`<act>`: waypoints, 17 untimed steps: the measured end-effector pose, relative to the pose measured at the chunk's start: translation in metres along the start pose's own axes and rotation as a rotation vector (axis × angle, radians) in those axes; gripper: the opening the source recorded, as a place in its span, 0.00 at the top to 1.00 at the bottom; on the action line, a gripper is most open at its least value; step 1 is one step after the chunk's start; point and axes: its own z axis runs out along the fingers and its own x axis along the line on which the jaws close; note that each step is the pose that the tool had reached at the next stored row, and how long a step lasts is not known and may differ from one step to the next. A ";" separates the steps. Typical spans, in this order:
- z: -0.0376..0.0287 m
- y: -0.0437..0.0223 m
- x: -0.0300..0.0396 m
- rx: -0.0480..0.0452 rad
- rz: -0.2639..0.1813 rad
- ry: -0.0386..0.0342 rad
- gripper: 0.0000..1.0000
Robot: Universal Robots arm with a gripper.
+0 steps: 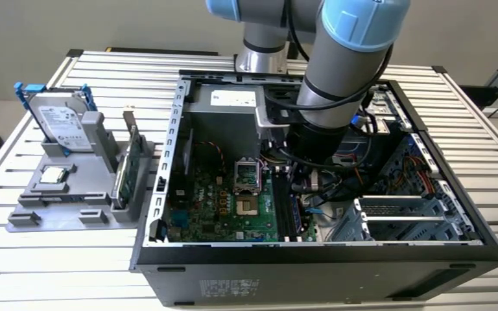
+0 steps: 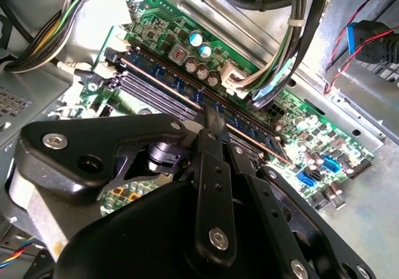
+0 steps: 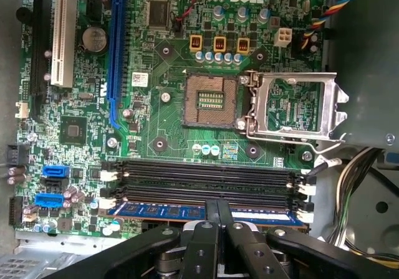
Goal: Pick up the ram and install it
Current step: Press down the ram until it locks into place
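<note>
First wrist view has my gripper (image 3: 217, 212) pinched shut on the ram (image 3: 187, 213) over the outermost slot (image 3: 206, 199) from the socket (image 3: 212, 100), so I should press evenly, square.

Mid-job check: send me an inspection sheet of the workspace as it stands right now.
Surface: slatted metal table carrying an open computer case.
Job's things: ram lying along the outermost memory slot; whether it is fully seated cannot be told.
Clutter: grey holder at the exterior view's left, with a hard drive, a processor chip and an upright green card.
End effector: fingers closed on the ram's top edge.
Cables: bundles inside the case.
Surroundings: empty processor socket, retention frame open.
</note>
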 end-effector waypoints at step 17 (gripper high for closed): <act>0.0084 -0.0003 -0.0001 -0.0004 0.006 0.0007 1.00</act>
